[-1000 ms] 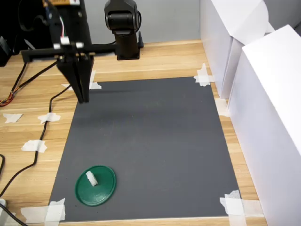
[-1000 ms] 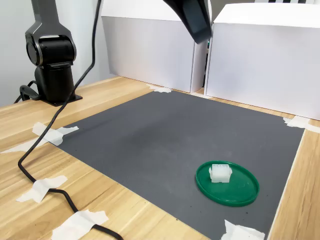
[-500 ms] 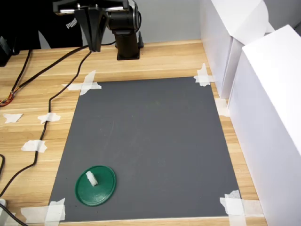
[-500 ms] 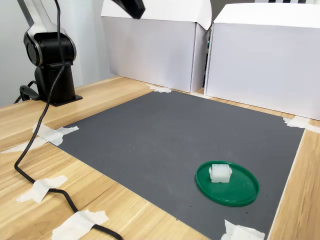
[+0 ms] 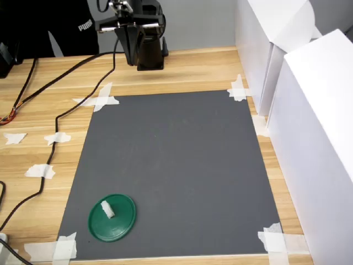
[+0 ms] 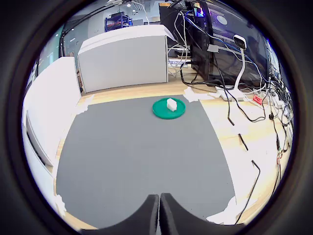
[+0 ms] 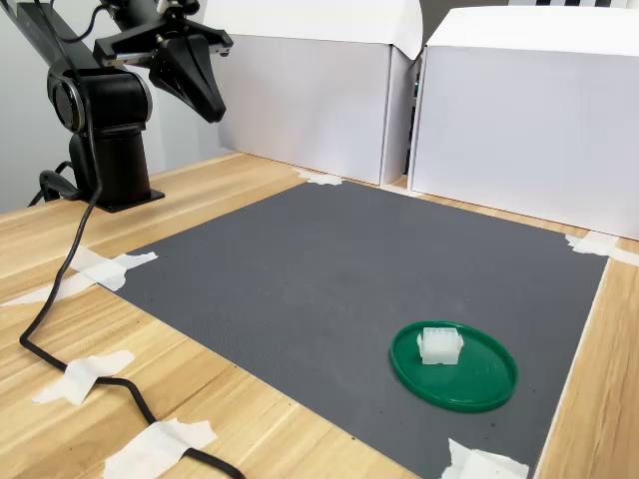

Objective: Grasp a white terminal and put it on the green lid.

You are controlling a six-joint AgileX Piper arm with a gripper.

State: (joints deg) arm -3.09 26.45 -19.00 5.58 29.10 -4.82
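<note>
Terminal (image 5: 107, 209) sits on lid (image 5: 112, 217), lower left in the first exterior view; gripper (image 5: 131, 59), closed and empty, hangs far off at upper left.

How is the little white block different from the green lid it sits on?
The white terminal is tiny and blocky; the green lid is much wider, flat and round. The terminal is white; the lid is dark green. The terminal stands on the lid, while the lid lies on the grey mat. Both look like plastic.
</note>
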